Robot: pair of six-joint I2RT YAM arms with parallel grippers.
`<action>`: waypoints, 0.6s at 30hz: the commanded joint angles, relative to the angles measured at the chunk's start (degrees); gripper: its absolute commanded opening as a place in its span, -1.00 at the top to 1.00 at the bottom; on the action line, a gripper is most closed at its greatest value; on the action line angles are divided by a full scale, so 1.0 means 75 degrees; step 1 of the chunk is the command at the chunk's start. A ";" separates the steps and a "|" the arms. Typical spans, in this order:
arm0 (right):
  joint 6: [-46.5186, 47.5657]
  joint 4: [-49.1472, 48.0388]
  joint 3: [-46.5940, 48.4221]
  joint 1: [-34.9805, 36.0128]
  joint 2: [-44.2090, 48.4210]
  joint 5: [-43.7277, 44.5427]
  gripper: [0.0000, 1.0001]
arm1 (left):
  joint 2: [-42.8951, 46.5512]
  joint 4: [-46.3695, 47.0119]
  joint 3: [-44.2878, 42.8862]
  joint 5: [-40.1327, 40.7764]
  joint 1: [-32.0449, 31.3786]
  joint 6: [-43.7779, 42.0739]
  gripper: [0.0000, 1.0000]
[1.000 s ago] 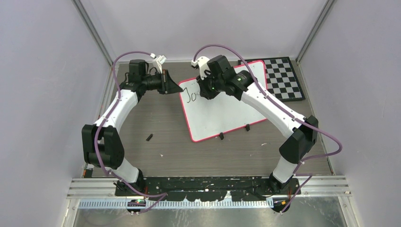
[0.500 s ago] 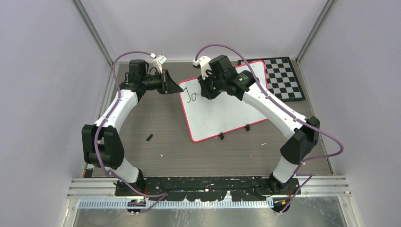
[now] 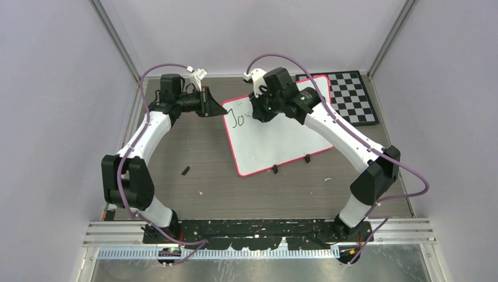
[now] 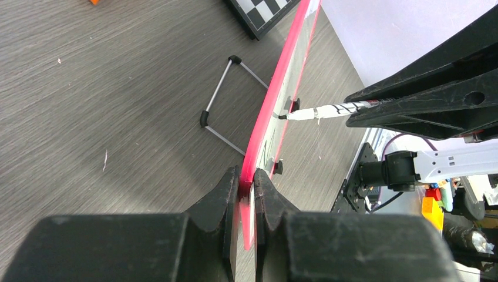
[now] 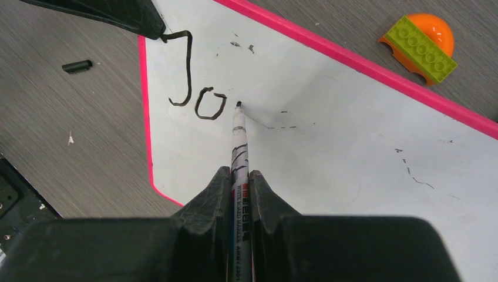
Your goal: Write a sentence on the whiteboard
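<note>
Marker (image 5: 239, 132) tip was set on whiteboard (image 3: 276, 141), just right of letters (image 5: 199, 104) "Jo".
Whiteboard was located far-centre on the worktop (image 3: 199, 158), its pink rim clamped by the left end effector (image 4: 246, 176); marker was gripped tight in the right end effector (image 5: 238, 176).

A checkerboard (image 3: 346, 97) lies far right on the table (image 3: 205, 153); a small black piece (image 3: 185, 170), perhaps a cap, lies left.
</note>
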State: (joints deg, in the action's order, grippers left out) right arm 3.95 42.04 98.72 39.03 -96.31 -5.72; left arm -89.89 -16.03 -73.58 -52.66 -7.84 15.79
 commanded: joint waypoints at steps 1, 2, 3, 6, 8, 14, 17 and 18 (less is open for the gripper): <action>-0.0079 -0.0341 0.0186 0.0029 -0.0044 -0.0104 0.99 | 0.0289 0.0251 0.0027 0.0096 -0.0033 -0.0172 1.00; -0.0081 -0.0360 0.0196 0.0021 -0.0064 -0.0064 0.99 | 0.0272 0.0251 0.0033 0.0096 -0.0033 -0.0172 1.00; -0.0072 -0.0370 0.0193 0.0013 -0.0073 -0.0021 0.99 | 0.0270 0.0258 0.0047 0.0093 -0.0033 -0.0175 1.00; -0.0075 -0.0368 0.0174 -0.0029 -0.0080 0.0116 0.99 | 0.0267 0.0262 0.0042 0.0096 -0.0033 -0.0172 1.00; -0.0117 -0.0357 0.0165 -0.0114 -0.0072 0.0194 0.99 | 0.0263 0.0254 0.0029 0.0096 -0.0033 -0.0161 1.00; -0.0175 -0.0309 -0.0284 -0.0272 0.0112 0.0179 1.00 | 0.0285 0.0257 0.0066 0.0131 -0.0033 -0.0187 1.00; -0.0153 -0.0299 -0.0611 -0.0266 0.0245 0.0078 0.99 | 0.0285 0.0261 0.0068 0.0120 -0.0039 -0.0195 1.00; -0.0122 -0.0291 -0.0663 -0.0269 0.0278 0.0053 0.99 | 0.0279 0.0254 0.0054 0.0114 -0.0034 -0.0201 1.00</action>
State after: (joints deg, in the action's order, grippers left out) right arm 2.85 41.21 96.29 37.60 -95.94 -6.57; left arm -89.86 -15.92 -73.28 -51.70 -7.79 15.59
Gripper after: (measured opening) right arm 0.177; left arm 0.112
